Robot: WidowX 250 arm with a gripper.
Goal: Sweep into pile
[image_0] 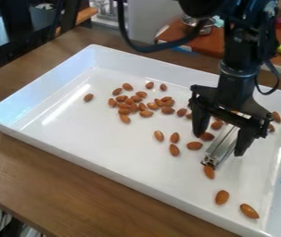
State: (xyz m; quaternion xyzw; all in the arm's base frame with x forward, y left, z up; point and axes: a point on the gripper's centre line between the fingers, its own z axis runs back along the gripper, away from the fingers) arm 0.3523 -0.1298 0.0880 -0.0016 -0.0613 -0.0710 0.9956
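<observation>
The claw [219, 144] is spread apart over the right part of the white tray [105, 134], a metal bar [223, 144] between its fingers. Almonds [168, 110] lie loosely grouped near the tray's middle, others scattered around the bar and toward the near right corner. The tray sits on a wooden desk [37, 171].

High slanted view across the tray, taken from close by.
The camera view is looking down at a slant from above the near side of the bench [31, 166], facing across the white tray [105, 143] towards the robot arm [237, 51] and the room behind. It is viewing the tray obliquely, so the long sides are running down from upper left to lower right. It is standing near enough that the tray is spanning almost the whole width, its lower right end reaching the frame's edge. The arm is entering at the upper right, and another table [207, 44] is showing beyond.
</observation>
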